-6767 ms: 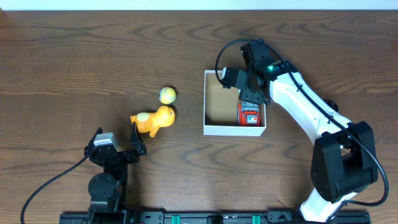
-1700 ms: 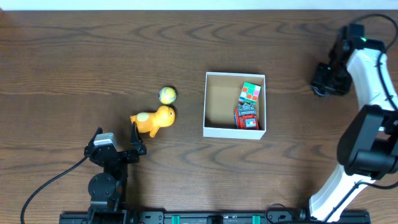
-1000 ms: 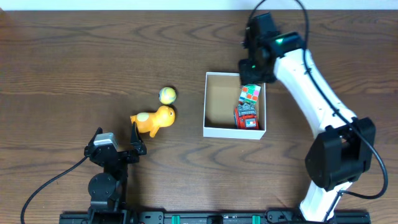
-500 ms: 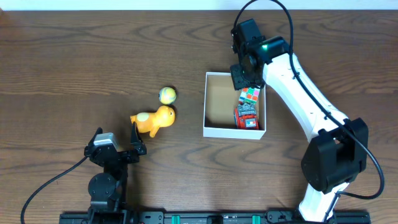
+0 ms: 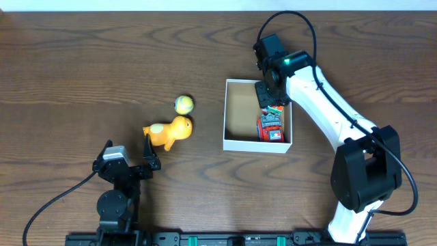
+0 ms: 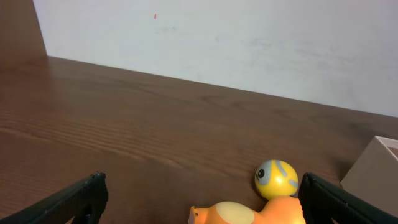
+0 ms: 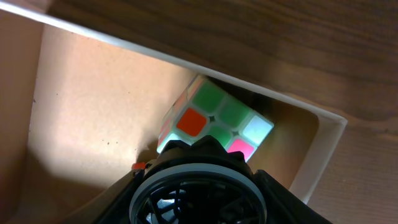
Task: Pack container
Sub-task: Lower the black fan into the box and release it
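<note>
The container (image 5: 256,143), a shallow white-walled box with a brown floor, sits right of centre. In it lie a coloured puzzle cube (image 7: 214,118) at the back right corner and a red toy car (image 5: 272,128) in front of it. My right gripper (image 5: 271,100) hangs over the cube inside the container. Its fingers show in the right wrist view, around a round black object. An orange toy animal (image 5: 169,131) and a yellow ball (image 5: 183,104) lie left of the container. My left gripper (image 5: 130,156) is open and empty, just in front of the orange toy (image 6: 249,214) and the ball (image 6: 275,178).
The container's white wall (image 7: 323,152) runs close past the cube in the right wrist view. A corner of the container (image 6: 373,168) shows at the right of the left wrist view. A pale wall stands behind the dark wooden table (image 5: 82,68).
My right arm has swung in from the far right, passed over the container's back edge and come down over the cube. The left arm and the toys have not moved.
</note>
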You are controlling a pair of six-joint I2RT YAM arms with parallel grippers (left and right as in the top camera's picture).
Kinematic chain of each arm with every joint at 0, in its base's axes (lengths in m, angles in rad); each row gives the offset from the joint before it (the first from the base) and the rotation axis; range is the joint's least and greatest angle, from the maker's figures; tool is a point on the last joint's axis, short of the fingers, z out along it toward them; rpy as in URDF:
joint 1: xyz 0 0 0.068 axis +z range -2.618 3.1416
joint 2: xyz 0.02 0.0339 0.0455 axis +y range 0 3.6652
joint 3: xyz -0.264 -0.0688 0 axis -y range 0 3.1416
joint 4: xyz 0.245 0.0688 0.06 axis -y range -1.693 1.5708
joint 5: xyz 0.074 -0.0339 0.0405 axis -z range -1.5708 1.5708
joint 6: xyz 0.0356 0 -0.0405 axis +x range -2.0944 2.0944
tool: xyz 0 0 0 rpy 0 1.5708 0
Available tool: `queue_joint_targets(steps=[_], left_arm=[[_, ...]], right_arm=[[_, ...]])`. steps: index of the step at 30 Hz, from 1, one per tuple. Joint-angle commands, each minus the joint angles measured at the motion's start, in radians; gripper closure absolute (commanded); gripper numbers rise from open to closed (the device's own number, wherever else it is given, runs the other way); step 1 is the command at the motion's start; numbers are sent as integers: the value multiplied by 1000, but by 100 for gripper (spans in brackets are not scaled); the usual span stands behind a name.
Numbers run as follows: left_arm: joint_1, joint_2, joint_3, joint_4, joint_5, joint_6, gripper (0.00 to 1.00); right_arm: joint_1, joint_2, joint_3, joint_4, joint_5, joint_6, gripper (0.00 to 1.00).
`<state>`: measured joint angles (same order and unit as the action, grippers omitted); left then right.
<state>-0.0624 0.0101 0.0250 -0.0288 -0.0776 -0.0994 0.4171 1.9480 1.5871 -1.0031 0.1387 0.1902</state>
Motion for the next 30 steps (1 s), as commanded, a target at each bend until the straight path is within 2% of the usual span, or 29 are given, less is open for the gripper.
queue_joint_targets(steps=[1,4,10,17,25,30], left_arm=[[0,-6,-21,-37,-8,17,2],[0,-6,-21,-37,-8,17,2],[0,-6,-21,-37,-8,17,2],[0,-6,-21,-37,-8,17,2],[0,-6,-21,-37,-8,17,2],[0,-6,-21,-37,-8,17,2]], right_arm=[[-6,-24,-18,11,38,-11,43],[-14,-24,-34,27,38,-11,41],[-27,-24,-39,35,38,-12,25],[-27,-24,-21,65,35,-12,24],[-31,-58,109,-34,7,4,24],[-58,-121,132,-64,7,23,25]])
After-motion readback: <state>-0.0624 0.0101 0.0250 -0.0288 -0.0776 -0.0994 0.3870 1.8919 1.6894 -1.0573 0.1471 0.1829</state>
